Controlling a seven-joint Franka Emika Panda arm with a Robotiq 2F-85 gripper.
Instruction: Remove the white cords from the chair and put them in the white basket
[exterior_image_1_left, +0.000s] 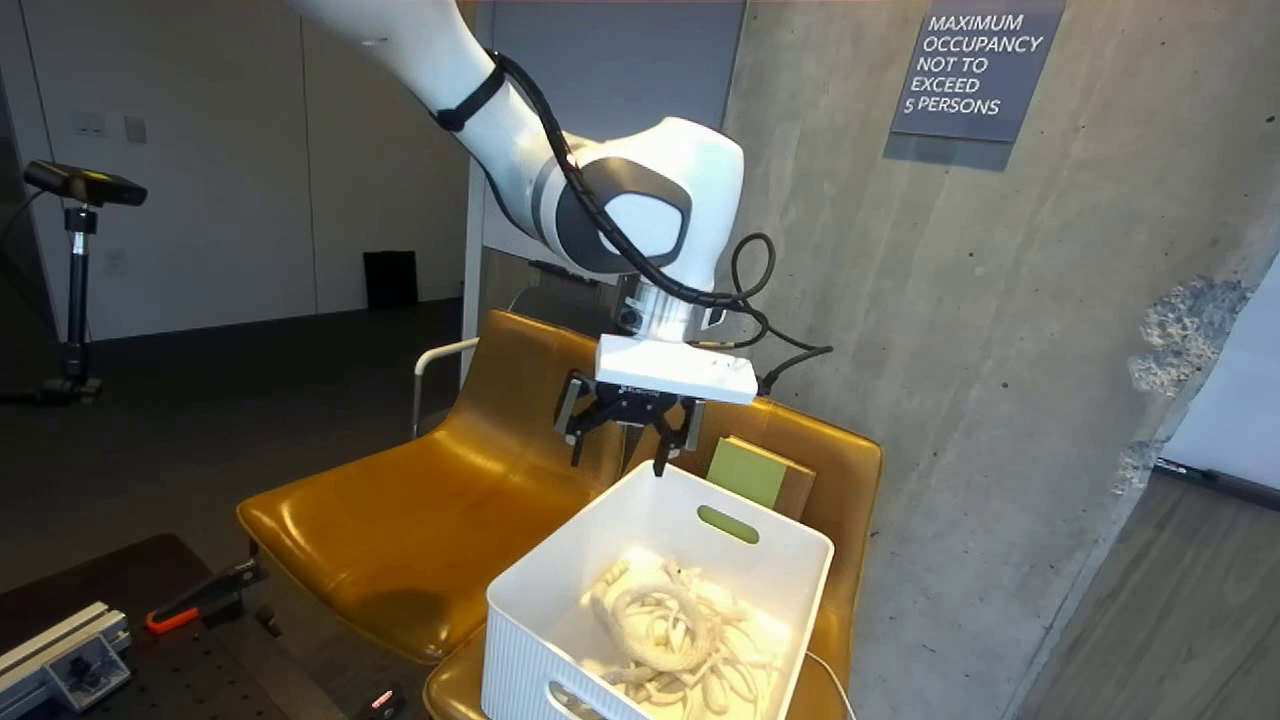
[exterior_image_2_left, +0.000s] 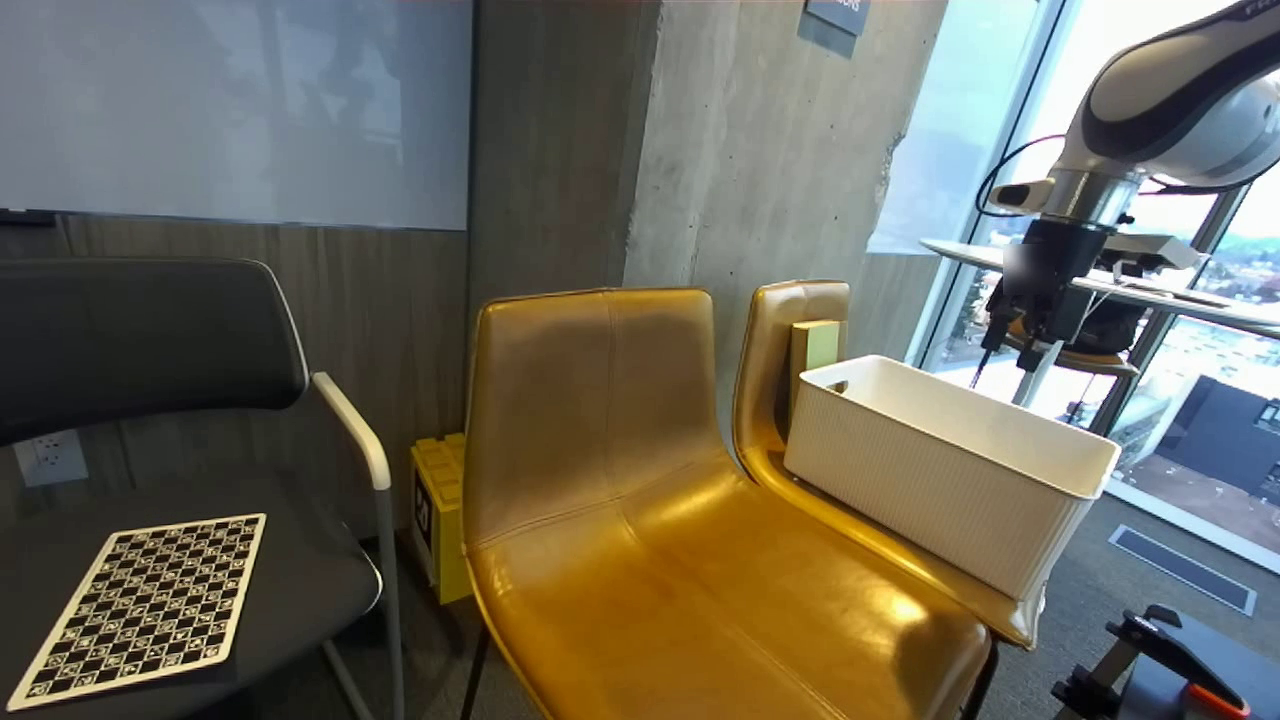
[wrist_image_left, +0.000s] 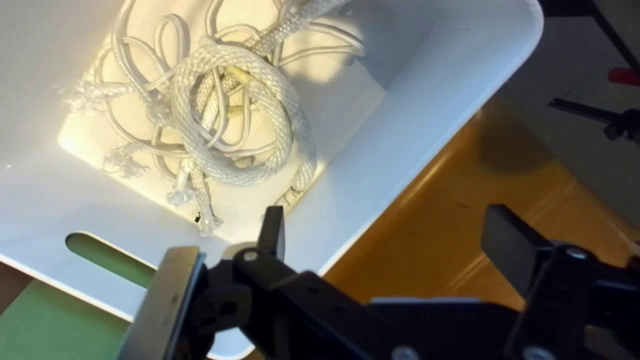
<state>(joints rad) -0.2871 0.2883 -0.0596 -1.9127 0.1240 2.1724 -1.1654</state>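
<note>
The white cords (exterior_image_1_left: 668, 628) lie as a loose coil and loops on the floor of the white basket (exterior_image_1_left: 545, 640). In the wrist view the cords (wrist_image_left: 240, 112) lie inside the basket's walls (wrist_image_left: 385, 155). In an exterior view the basket (exterior_image_2_left: 930, 470) hides them. The basket stands on the neighbouring yellow chair. The chair (exterior_image_1_left: 420, 510) beside it shows a bare seat, also in an exterior view (exterior_image_2_left: 680, 580) and the wrist view (wrist_image_left: 450, 225). My gripper (exterior_image_1_left: 618, 462) is open, with nothing between its fingers (wrist_image_left: 387, 220). It hangs above the basket's rim on the side toward the chair.
The neighbouring yellow chair (exterior_image_1_left: 850, 455) has a green-fronted block (exterior_image_1_left: 748, 472) against its back, behind the basket. A dark table (exterior_image_1_left: 200, 650) with clamps stands at the lower left. A black chair (exterior_image_2_left: 290, 560) holds a checkered board (exterior_image_2_left: 150, 600). A concrete wall (exterior_image_1_left: 980, 330) stands behind.
</note>
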